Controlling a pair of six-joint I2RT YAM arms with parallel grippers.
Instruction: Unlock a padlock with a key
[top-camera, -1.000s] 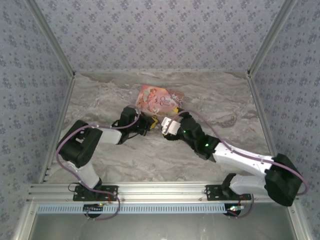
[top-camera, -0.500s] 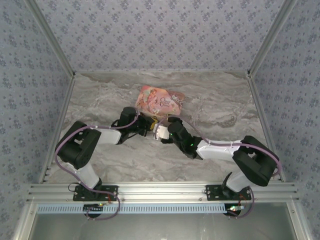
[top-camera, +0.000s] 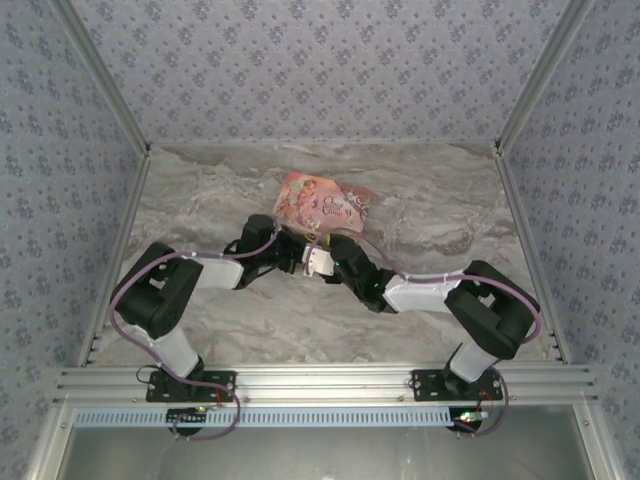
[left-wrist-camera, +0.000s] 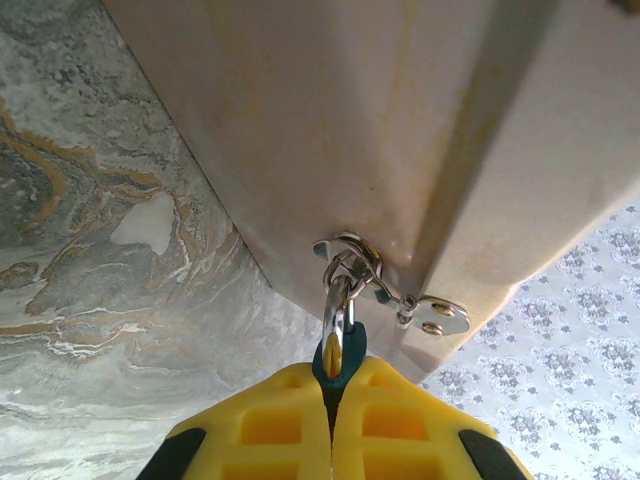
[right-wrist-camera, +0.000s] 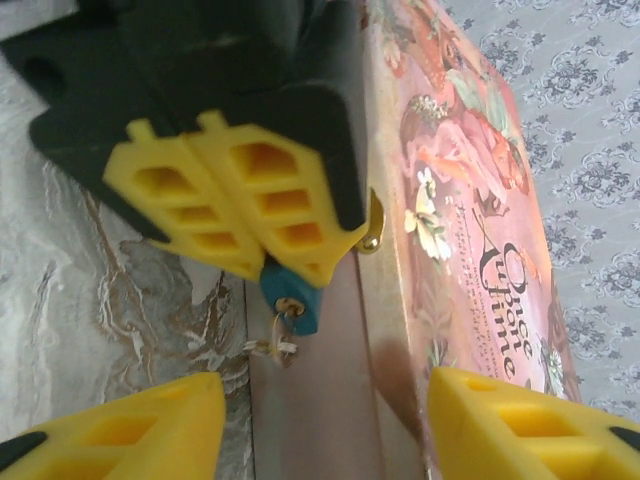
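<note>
In the left wrist view my left gripper (left-wrist-camera: 333, 400) is shut on the small blue padlock (left-wrist-camera: 340, 352). Its silvery shackle (left-wrist-camera: 337, 305) passes through the hasp ring on the pink box (left-wrist-camera: 380, 130). The right wrist view shows the padlock (right-wrist-camera: 291, 291) sticking out below the left gripper's yellow fingers (right-wrist-camera: 230, 210). A thin pale piece that looks like the key (right-wrist-camera: 272, 345) hangs from its keyhole, blurred. My right gripper (right-wrist-camera: 325, 425) is open, its fingers (right-wrist-camera: 110, 430) spread on either side just short of the key. From above, the two grippers (top-camera: 305, 258) meet nose to nose in front of the box (top-camera: 322, 203).
The pink illustrated box (right-wrist-camera: 470, 200) lies flat on the marble table (top-camera: 420, 300), close behind both grippers. Patterned walls (top-camera: 320, 70) close in the back and sides. An aluminium rail (top-camera: 320, 385) runs along the near edge.
The right arm has folded and swung left, bringing its gripper up to the left gripper. Its jaws have narrowed. The left gripper has stayed still and shut on the padlock.
</note>
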